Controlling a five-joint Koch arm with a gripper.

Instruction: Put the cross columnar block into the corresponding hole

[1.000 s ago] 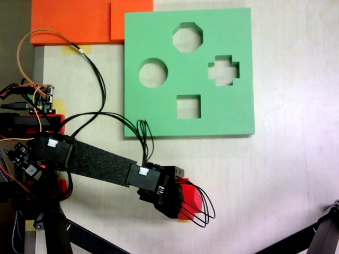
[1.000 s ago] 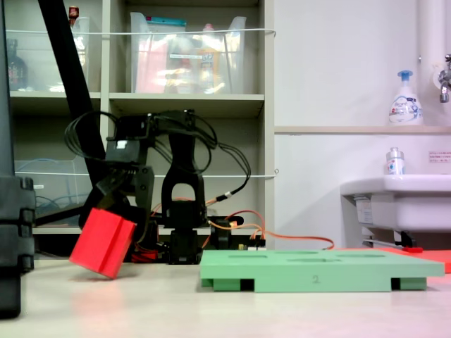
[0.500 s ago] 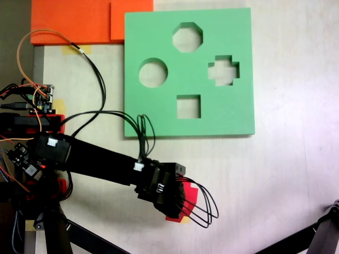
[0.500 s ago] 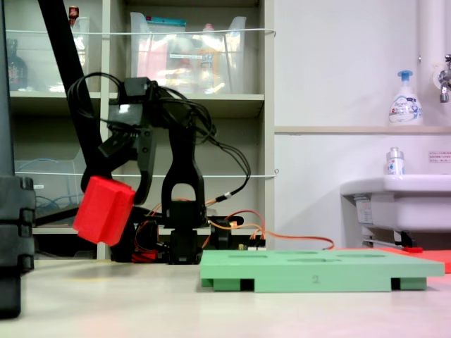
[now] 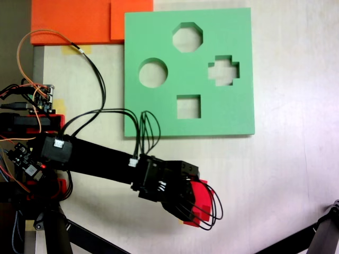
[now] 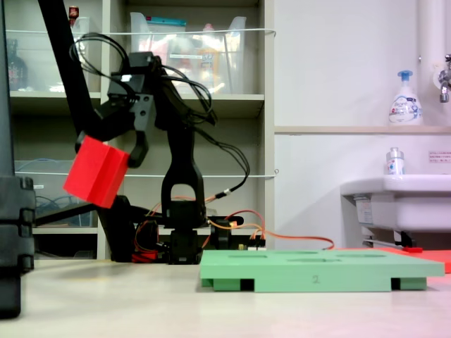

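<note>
**Carrying red block toward cross hole**

Gripper [image 6: 106, 151] is clamped on the red block [image 6: 95, 171], held tilted, well clear of the table [image 6: 141, 303], left of the green board [image 6: 317, 271] in the side view. From above, the block [image 5: 200, 203] sits near the bottom edge; the cross hole [image 5: 223, 70] is well apart, on the board's right side. Next: traverse over the hole, level the block, rotate until the arms match, then lower straight.

One fixed view looks straight down on the worktop [image 5: 296, 174], another sits low at worktop level facing shelves; both share the flat green foam board [image 5: 159, 114] [image 6: 317, 271].
</note>
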